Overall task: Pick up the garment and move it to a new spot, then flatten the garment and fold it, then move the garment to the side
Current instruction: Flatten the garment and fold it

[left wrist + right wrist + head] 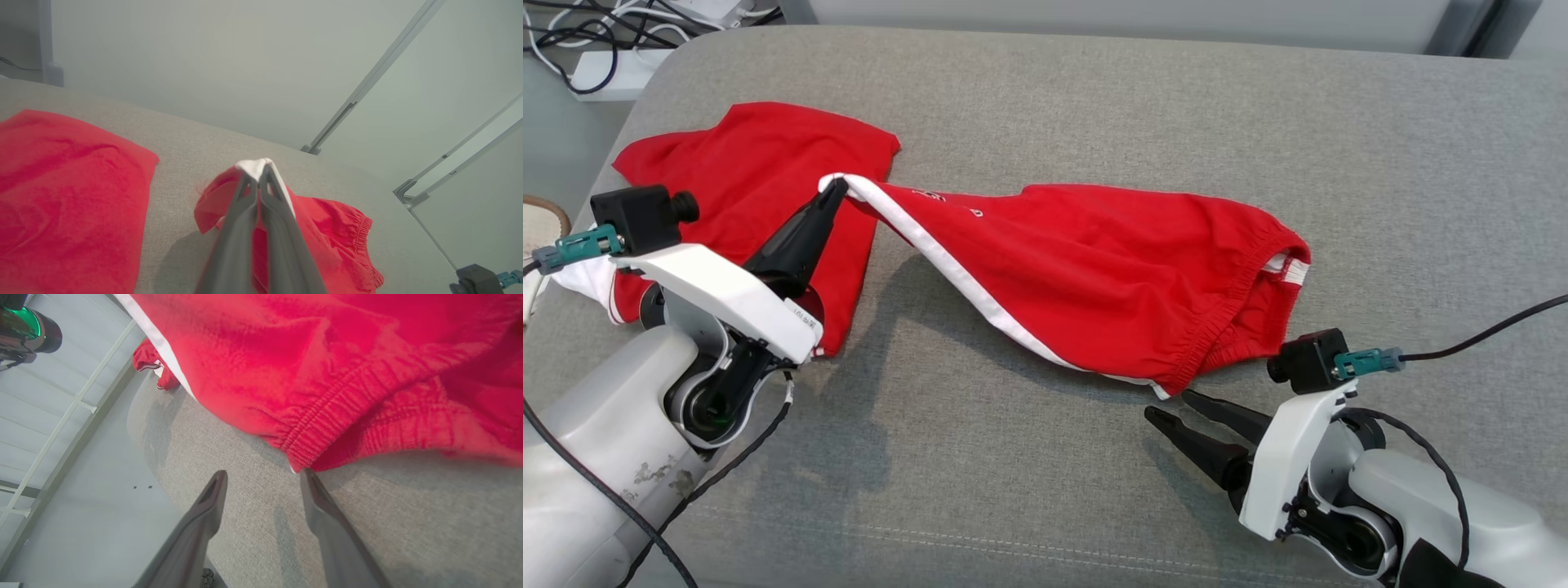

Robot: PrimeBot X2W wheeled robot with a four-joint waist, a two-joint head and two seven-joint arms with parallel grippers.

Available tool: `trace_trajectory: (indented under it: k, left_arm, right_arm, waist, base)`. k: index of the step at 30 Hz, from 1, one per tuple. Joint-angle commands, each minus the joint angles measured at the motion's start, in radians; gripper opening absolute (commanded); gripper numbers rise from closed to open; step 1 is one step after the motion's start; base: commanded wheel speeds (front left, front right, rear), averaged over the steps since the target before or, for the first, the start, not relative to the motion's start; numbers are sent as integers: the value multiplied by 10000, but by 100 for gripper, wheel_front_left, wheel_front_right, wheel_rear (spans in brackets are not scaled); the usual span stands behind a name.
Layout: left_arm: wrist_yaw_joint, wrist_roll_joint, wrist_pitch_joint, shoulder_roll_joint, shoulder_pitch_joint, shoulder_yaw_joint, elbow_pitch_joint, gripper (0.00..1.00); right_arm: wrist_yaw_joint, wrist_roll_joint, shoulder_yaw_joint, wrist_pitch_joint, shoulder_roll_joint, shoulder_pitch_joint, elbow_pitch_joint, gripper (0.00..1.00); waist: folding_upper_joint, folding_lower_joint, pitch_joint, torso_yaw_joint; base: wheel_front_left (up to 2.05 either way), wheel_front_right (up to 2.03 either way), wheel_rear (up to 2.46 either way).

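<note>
Garment (1094, 269): red shorts, white stripe (956, 269) down the side, gathered waistband (1225, 327). Lies twisted across the grey cushion (1094, 98), with the left end pulled up off the fabric, the waist toward the right end and the middle sloping down between them.

Left gripper (833, 192): clenched on the white-trimmed edge, holding that fold above the cushion. Same pinch from the left wrist view (258, 171), with white cloth bunched at the fingertips and red cloth hanging below.

Right gripper (1168, 404): released, with the fingers spread. Sits low over the cushion just beside the near corner of the waistband. From the right wrist view (263, 473), one fingertip is almost at the elastic and nothing lies between the jaws.

Step in hand, as a judgement: flattening, not yet folding. Too twisted and rumpled for a fold, and held at one point only.

Next move, likely: ease the right gripper forward onto the waistband corner and close on both layers of elastic. Then draw the two holds apart to take out the twist, and lower flat. Calls for a shallow approach, so as to catch cloth and not cushion.

Containers: nothing here serves as one. Rests straight on the cushion fabric.
</note>
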Motion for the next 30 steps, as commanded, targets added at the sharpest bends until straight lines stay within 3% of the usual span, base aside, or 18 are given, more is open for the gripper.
trace_trajectory:
  k: [1,8,13,17,20,21,26,30]
  left_arm:
    - [-73,133,-135,343,-627,389,-160,0]
    - [-73,143,-214,287,-645,409,-200,0]
    - [-73,132,-255,214,-655,414,-191,0]
    - [-73,123,-278,161,-678,420,-172,0]
    - [-73,110,-291,132,-670,423,-153,0]
    - [-73,104,-295,127,-660,424,-145,0]
    - [-73,67,-311,135,-613,442,-106,0]
    - [-73,51,-320,208,-557,460,-48,0]
  right_arm:
    - [46,-216,-13,-206,48,-74,29,88]
    - [46,-596,5,-338,287,-245,348,77]
    - [46,-895,10,-612,505,-379,609,53]
    - [46,-1362,12,-924,654,-483,1032,40]
    - [46,-1574,12,-1052,791,-492,1357,18]
    - [46,-1635,12,-1020,847,-475,1422,0]
    - [46,-1594,13,-826,928,-430,1468,0]
    - [46,-646,-28,-634,728,-485,889,0]
  waist:
    - [0,0,105,107]
    - [0,0,312,284]
    - [0,0,457,378]
    - [0,0,525,422]
    - [0,0,540,429]
    - [0,0,542,425]
    - [0,0,511,374]
    - [0,0,337,235]
  base:
    - [0,0,0]
    - [0,0,0]
    - [0,0,0]
    - [0,0,0]
    - [0,0,0]
    - [0,0,0]
    - [0,0,0]
    - [0,0,0]
